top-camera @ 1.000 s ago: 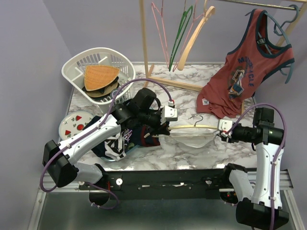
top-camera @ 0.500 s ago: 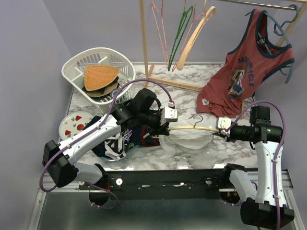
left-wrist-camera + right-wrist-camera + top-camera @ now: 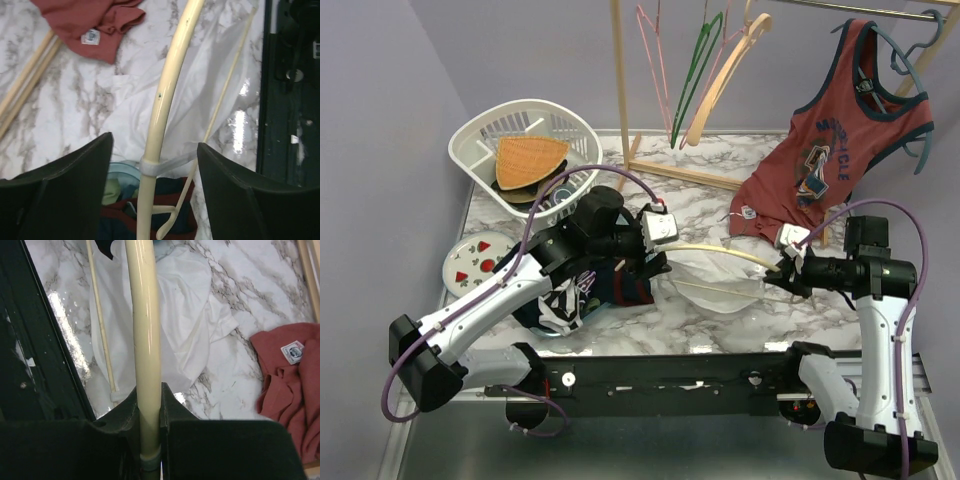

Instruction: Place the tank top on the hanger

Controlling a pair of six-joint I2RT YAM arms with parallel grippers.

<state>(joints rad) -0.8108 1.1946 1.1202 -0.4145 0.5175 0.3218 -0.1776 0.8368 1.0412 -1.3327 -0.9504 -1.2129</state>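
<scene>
From above: the cream hanger [image 3: 720,249] — a thick, glossy curve — stretches over the marble table [image 3: 700,210], with the thin white tank top [image 3: 725,292] crumpled beneath it. The right gripper [image 3: 788,266] is at its right end. Left wrist view: the left gripper [image 3: 154,145] stands wide, dark fingers either side of the smooth bar, not touching. Right wrist view — jaws clamped tight on the rounded bar, sheer fabric wrinkled below.
</scene>
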